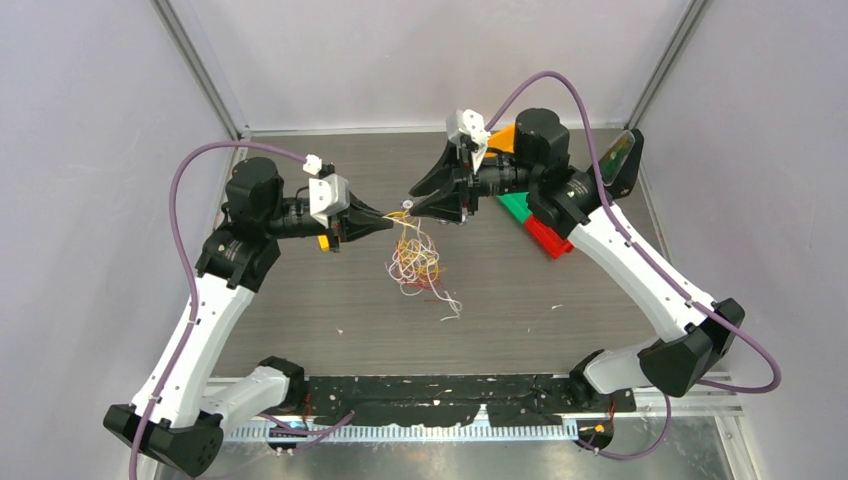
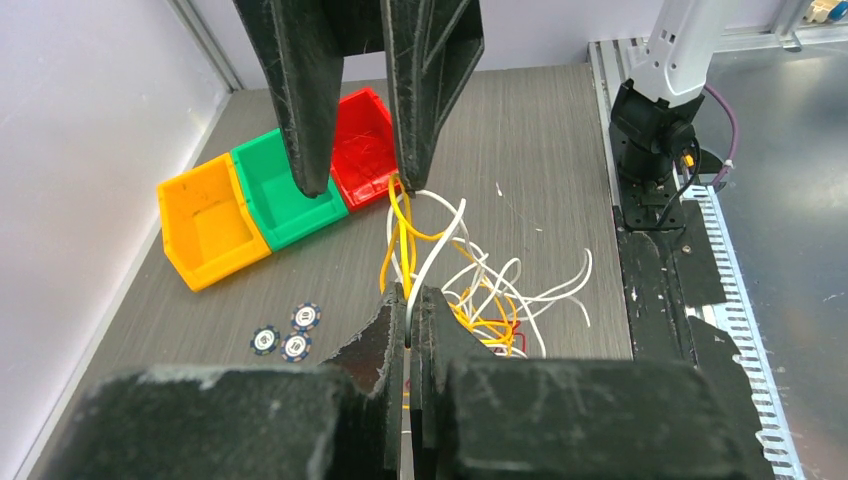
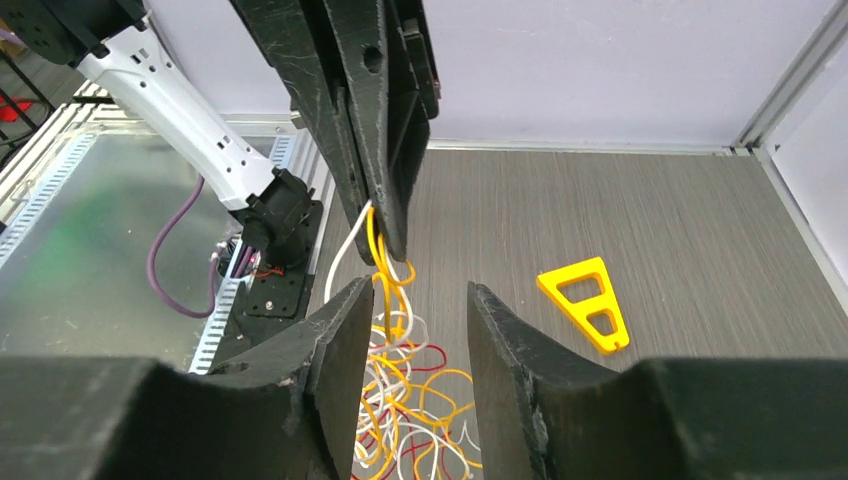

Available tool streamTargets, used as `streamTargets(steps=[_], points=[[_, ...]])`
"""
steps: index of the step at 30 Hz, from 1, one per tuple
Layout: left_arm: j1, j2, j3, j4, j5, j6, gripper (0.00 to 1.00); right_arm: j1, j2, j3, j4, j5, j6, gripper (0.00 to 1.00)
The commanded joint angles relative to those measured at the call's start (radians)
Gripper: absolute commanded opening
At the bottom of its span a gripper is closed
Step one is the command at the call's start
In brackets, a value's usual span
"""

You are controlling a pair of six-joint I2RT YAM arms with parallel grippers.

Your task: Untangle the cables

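My left gripper (image 2: 409, 312) has its jaws pinched shut on thin yellow and white strands of the cables (image 1: 415, 262). The right gripper (image 3: 412, 300) jaws stand apart, just beside those strands. The limp tangle hangs above the grey woodgrain bench (image 1: 560, 320), mid-scene.

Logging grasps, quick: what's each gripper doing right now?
Left gripper: closed, holding the cables.
Right gripper: open, gripping nothing.
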Motion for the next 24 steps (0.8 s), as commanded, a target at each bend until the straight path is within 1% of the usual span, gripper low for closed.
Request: streamTargets(steps=[1, 6, 9, 10, 11, 12, 13, 14, 16, 18, 19, 20, 21, 22, 23, 24], points=[[-0.002, -0.002, 0.038, 0.015, 0.012, -0.002, 0.0, 0.02, 0.002, 0.056, -0.036, -0.009, -0.083, 0.45], [-0.003, 0.003, 0.037, 0.021, 0.013, -0.009, 0.0, 0.033, 0.001, 0.057, -0.073, -0.011, -0.116, 0.46], [-0.003, 0.006, 0.038, 0.038, 0.012, -0.023, 0.0, 0.041, 0.012, 0.066, -0.113, 0.011, -0.171, 0.45], [-0.003, 0.007, 0.04, 0.043, 0.011, -0.025, 0.0, 0.044, 0.019, 0.071, -0.137, 0.021, -0.196, 0.44], [-0.003, 0.008, 0.042, 0.045, 0.012, -0.027, 0.0, 0.045, 0.021, 0.075, -0.146, 0.026, -0.205, 0.41], [-0.003, 0.011, 0.045, 0.045, 0.012, -0.03, 0.0, 0.045, 0.026, 0.083, -0.159, 0.03, -0.214, 0.34], [-0.003, 0.014, 0.046, 0.042, 0.007, -0.032, 0.0, 0.045, 0.028, 0.089, -0.163, 0.031, -0.217, 0.28], [-0.003, 0.017, 0.048, 0.033, 0.001, -0.033, 0.0, 0.046, 0.03, 0.103, -0.161, 0.033, -0.213, 0.16], [-0.003, 0.019, 0.048, -0.008, -0.023, -0.018, 0.0, 0.051, 0.03, 0.128, -0.139, 0.044, -0.183, 0.07], [0.0, 0.018, 0.036, -0.055, -0.068, -0.002, 0.0, 0.054, 0.028, 0.156, -0.105, 0.049, -0.135, 0.06], [0.007, 0.011, 0.017, -0.058, -0.09, -0.007, 0.04, 0.055, 0.027, 0.164, -0.093, 0.05, -0.12, 0.05], [0.015, -0.001, -0.018, -0.041, -0.105, -0.021, 0.22, 0.056, 0.025, 0.178, -0.068, 0.052, -0.092, 0.05], [0.022, -0.018, -0.037, -0.013, -0.121, -0.051, 0.47, 0.055, 0.025, 0.185, -0.057, 0.059, -0.08, 0.05], [0.025, -0.036, -0.075, 0.034, -0.15, -0.088, 0.67, 0.055, 0.022, 0.195, -0.038, 0.064, -0.055, 0.05], [0.026, -0.057, -0.099, 0.086, -0.178, -0.13, 0.78, 0.055, 0.022, 0.198, -0.022, 0.07, -0.044, 0.05], [0.025, -0.076, -0.13, 0.147, -0.201, -0.175, 0.91, 0.055, 0.022, 0.204, -0.015, 0.071, -0.022, 0.05]])
